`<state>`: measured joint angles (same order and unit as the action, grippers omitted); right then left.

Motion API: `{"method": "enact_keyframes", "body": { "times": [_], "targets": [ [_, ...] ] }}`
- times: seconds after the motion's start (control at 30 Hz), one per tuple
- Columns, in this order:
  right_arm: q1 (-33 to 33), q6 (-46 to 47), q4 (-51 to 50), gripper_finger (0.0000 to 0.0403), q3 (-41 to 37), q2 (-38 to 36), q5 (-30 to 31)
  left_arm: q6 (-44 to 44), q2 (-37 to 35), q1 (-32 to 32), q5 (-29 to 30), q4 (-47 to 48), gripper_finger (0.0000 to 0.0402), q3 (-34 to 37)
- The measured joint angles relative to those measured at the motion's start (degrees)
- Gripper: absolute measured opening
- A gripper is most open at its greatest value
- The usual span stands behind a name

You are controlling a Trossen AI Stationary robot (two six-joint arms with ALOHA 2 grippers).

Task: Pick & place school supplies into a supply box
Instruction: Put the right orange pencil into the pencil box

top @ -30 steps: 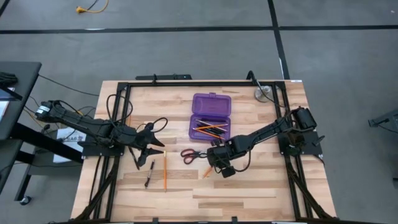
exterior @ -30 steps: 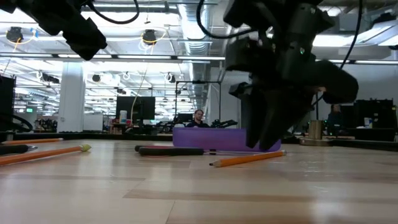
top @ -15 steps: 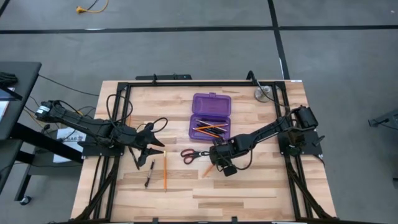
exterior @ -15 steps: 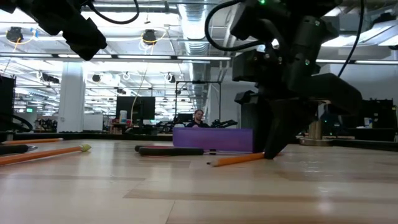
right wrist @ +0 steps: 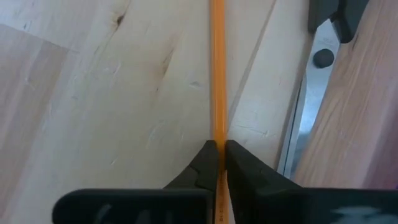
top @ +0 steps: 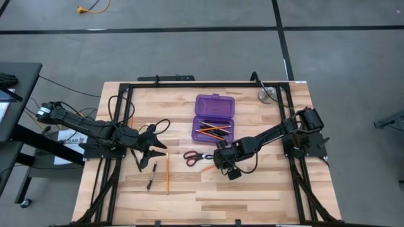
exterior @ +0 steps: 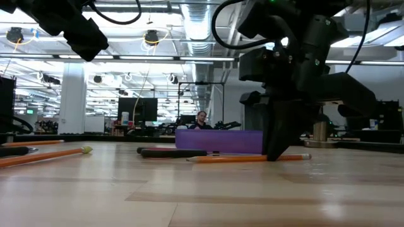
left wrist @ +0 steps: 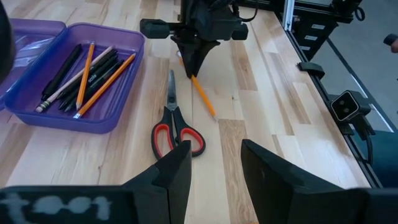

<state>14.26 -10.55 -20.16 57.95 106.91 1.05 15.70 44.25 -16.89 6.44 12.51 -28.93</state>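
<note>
The supply box (top: 214,118), purple and open, lies at mid-table with orange pencils and black pens inside (left wrist: 81,71). In front of it lie red-handled scissors (top: 197,156) and an orange pencil (right wrist: 217,74). My right gripper (top: 220,165) stands over that pencil, shut on it. A second orange pencil (top: 168,173) and a black pen (top: 152,176) lie flat at the near left. My left gripper (top: 154,148) hovers open above them, touching nothing. My right gripper pinches the orange pencil's shaft (right wrist: 217,134) between its two fingertips, nearer the end toward the table's right. The fingers point down from above, one on each side of the shaft (exterior: 275,153). The pencil lies level on the table (exterior: 240,159).
A round silver disc (top: 266,94) sits at the far right corner. The scissors' blade (right wrist: 309,99) lies close beside the held pencil. A black frame (top: 189,84) runs around the table's edges. Bare wood stretches along the near edge.
My right gripper has come down onto the table and shut on the orange pencil. The pencil has swung about on the table, from slanting toward the near edge to lying nearly crosswise.
</note>
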Motion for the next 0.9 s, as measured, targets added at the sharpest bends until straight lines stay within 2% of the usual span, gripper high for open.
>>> {"method": "enact_keyframes", "body": {
  "times": [0.43,0.9],
  "targets": [
    [1.9,0.0,-1.3,0.0003,2.7,0.4,-0.3,0.3,0.0,0.0,0.0,0.0,0.0128,0.0],
    [3.0,-0.1,-14.9,0.0002,12.9,0.3,-3.0,0.6,0.0,0.0,0.0,0.0,0.0128,0.0]
  ]
}}
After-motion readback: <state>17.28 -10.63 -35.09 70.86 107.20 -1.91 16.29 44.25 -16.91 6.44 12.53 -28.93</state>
